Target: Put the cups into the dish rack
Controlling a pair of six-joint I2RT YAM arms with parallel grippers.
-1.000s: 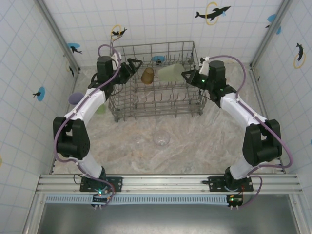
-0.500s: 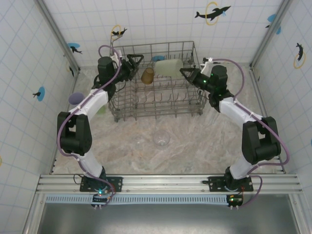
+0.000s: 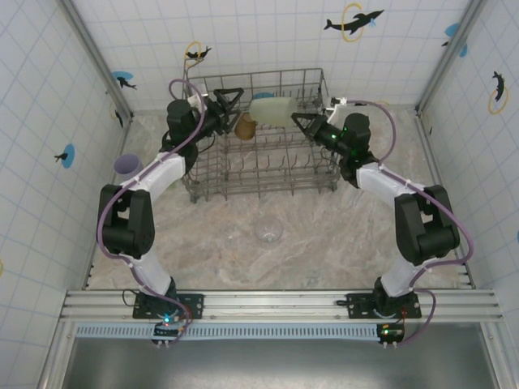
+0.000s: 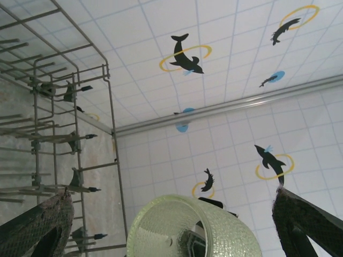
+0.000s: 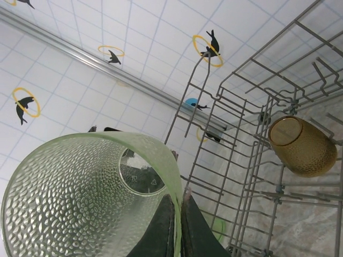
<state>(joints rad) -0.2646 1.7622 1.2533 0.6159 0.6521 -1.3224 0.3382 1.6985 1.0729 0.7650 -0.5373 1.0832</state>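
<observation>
The marbled tabletop carries the grey wire dish rack at its far end, with rows of upright tines inside. Above the rack's far half the pale green cup is held on its side in the air by the right tool. The wrist view shows that tool clamped on the cup's thin wall at the rim, one finger inside the mouth and one outside. The left tool is spread wide beside the cup's other end and holds nothing. An amber cup lies tilted among the tines. A clear cup is left on the tabletop in front of the rack, and a lilac cup near the left wall. The cups are judged light, thin-walled and slightly yielding, so a gentle pinch should suffice. The pebbled plastic should resist slipping, but a rim pinch lets the body swing. A hold across the wall near the mouth, with the mouth turned down over a tine, is judged best.
</observation>
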